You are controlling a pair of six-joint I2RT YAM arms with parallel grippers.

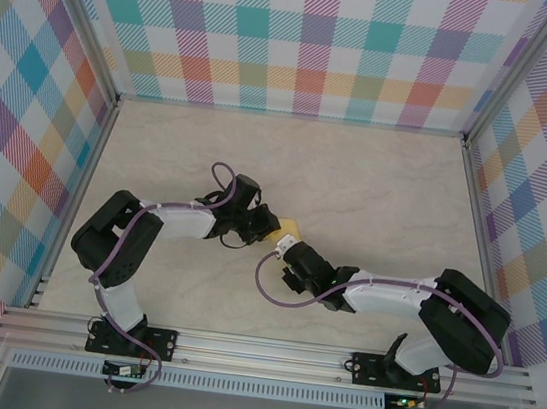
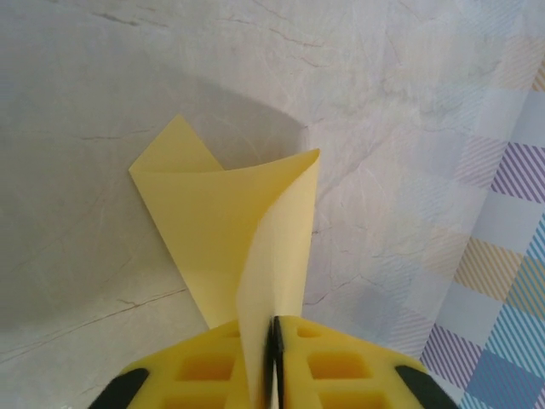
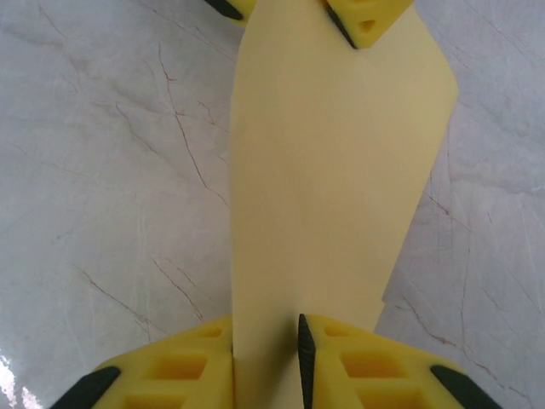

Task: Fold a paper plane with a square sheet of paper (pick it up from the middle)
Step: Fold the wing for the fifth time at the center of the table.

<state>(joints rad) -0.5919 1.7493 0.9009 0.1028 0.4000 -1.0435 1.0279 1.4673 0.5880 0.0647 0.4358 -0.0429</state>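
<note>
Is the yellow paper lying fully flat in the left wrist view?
No, the paper curls up off the table into the shut left gripper.

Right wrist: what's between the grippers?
Yellow sheet spans the gap: left gripper pinches its far end, its near end sits inside the right gripper. Right wrist view.

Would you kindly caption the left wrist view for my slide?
Left pincer pinching the curled yellow paper over a marbled table.
</note>
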